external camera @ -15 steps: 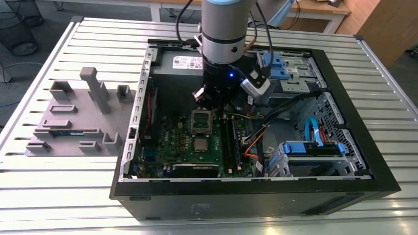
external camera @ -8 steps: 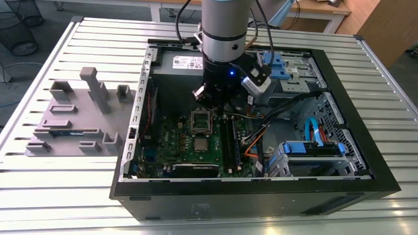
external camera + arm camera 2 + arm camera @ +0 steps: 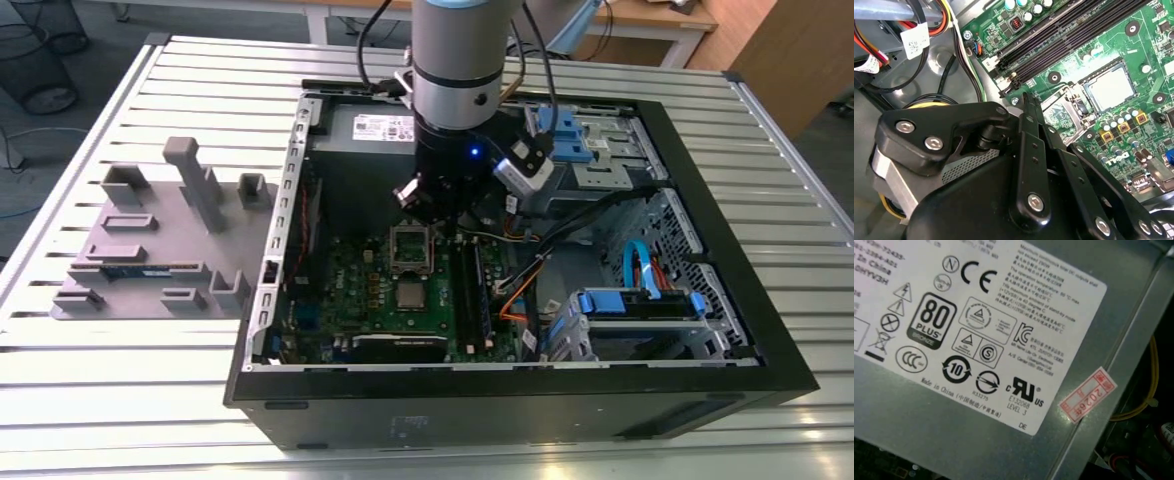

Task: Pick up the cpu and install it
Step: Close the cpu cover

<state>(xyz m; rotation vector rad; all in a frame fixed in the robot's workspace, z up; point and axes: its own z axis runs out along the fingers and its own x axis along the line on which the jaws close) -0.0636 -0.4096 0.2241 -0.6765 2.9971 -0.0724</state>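
The cpu point(image 3: 410, 293) is a small silver square lying flat in its socket on the green motherboard point(image 3: 360, 290); the second wrist view also shows the cpu point(image 3: 1109, 90). The metal socket frame point(image 3: 411, 245) stands swung open beside it, and it appears again as the socket frame point(image 3: 1061, 107) in the second wrist view. My gripper point(image 3: 434, 205) hangs inside the computer case, above the board and just past the open frame, away from the cpu. In the second wrist view the gripper point(image 3: 1027, 100) has its black fingers drawn together to a narrow tip, with nothing seen between them.
The black computer case point(image 3: 747, 330) lies open on a slatted metal table point(image 3: 147, 380). A grey tray point(image 3: 200, 180) with a memory stick point(image 3: 140, 270) lies at the exterior view's left. Memory slots point(image 3: 1074, 35), cables point(image 3: 534, 280) and blue drive bays point(image 3: 641, 300) crowd the case. The first wrist view faces the power supply label point(image 3: 979, 335).
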